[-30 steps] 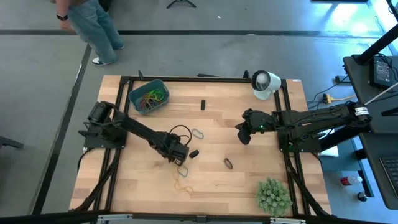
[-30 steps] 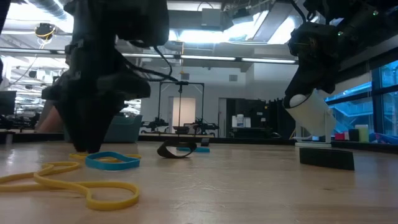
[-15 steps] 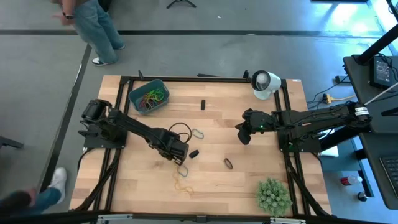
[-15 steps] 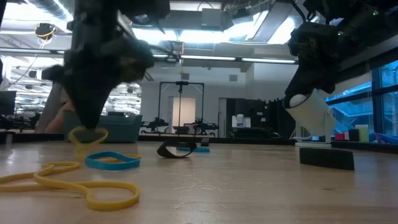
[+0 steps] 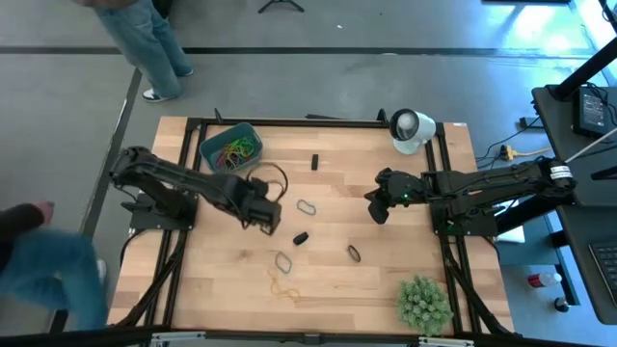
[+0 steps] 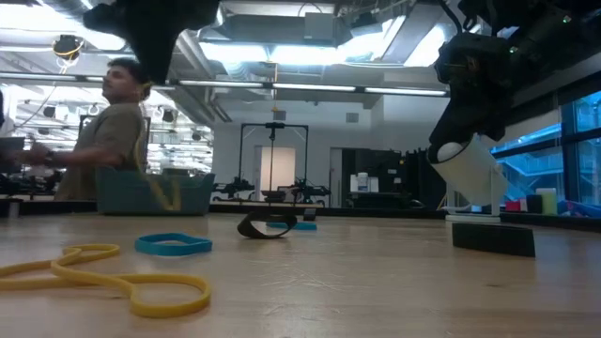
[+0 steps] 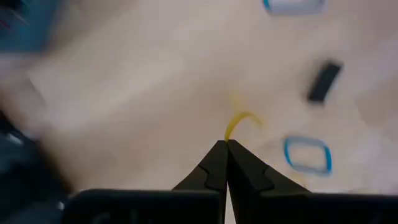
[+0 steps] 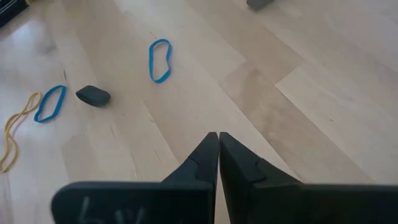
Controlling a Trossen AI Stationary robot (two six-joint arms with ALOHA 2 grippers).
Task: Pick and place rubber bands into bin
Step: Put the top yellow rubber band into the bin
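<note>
While the left gripper (image 7: 226, 144) hangs above the tabletop (image 5: 386, 280) pinching a yellow rubber band (image 7: 239, 122), the bin (image 5: 230, 148) sits near the far left corner holding other bands. Right gripper (image 8: 218, 138) hovers mid-table, fingers closed on nothing. Loose bands (image 5: 283, 261) lie between them.

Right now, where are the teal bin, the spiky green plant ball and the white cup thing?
Teal bin (image 5: 209, 151), high view, its left rim.
Spiky green plant ball (image 5: 423, 304), high view, its middle.
White cup (image 5: 413, 130), high view, its body.
</note>
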